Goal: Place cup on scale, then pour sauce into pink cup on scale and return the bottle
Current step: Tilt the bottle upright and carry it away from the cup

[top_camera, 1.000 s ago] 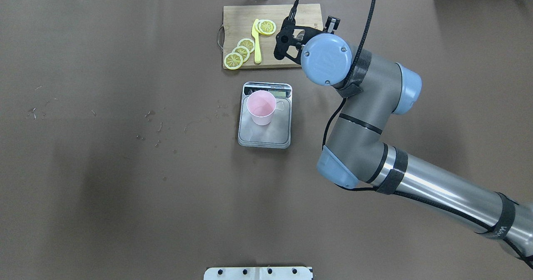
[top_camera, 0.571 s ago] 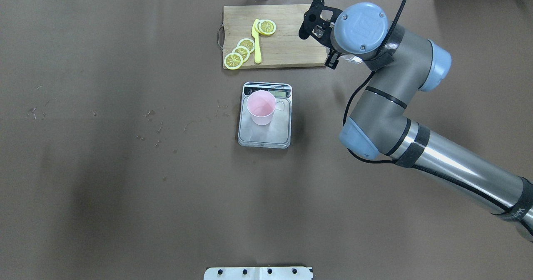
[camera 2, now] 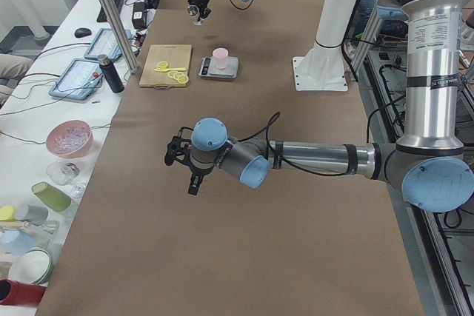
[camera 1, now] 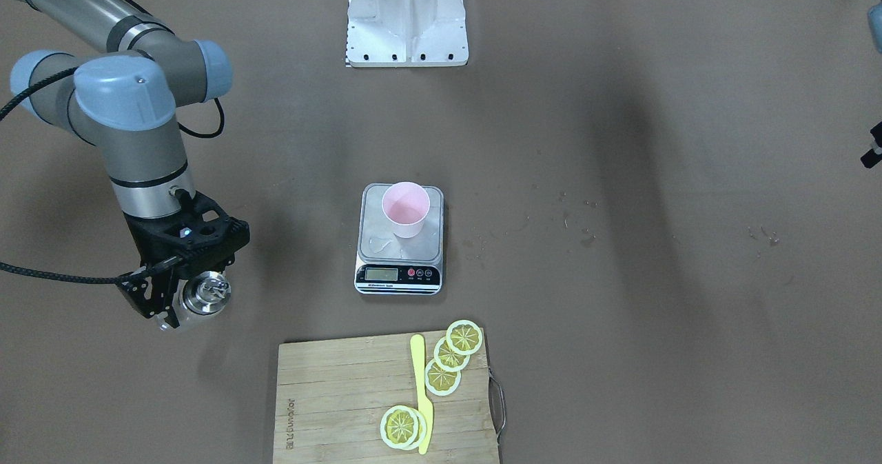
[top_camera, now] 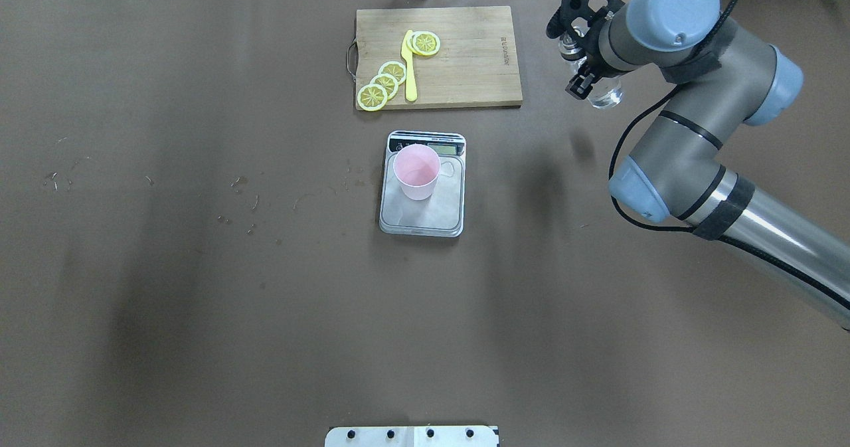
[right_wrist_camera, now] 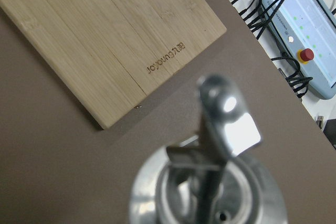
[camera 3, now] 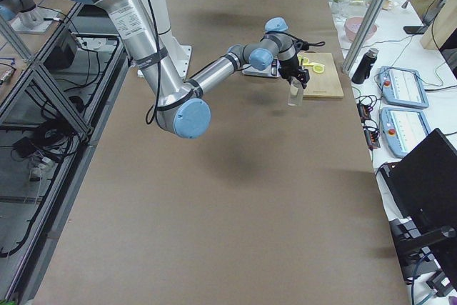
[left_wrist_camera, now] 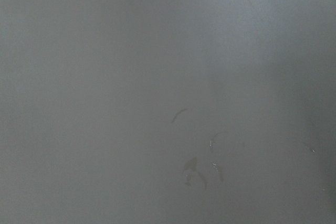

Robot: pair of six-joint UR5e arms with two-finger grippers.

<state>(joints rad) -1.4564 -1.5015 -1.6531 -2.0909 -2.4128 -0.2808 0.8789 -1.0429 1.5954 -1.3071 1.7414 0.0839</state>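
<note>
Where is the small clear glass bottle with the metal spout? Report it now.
Overhead view: the small clear glass bottle is held in the right gripper, above the table just right of the rectangular wooden cutting board.

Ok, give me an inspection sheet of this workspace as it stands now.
Surface: brown table cover, small scattered marks on the robot's left half.
Job's things: pink cup upright on the scale; bottle held beside the cutting board's end, off the board.
Clutter: cutting board with lemon slices and a yellow knife.
Grippers: right gripper shut on the bottle; left gripper over bare table, jaws wide open.
Cables: black cable trailing from the right wrist.
Surroundings: side bench with tablets and a pink bowl.
</note>
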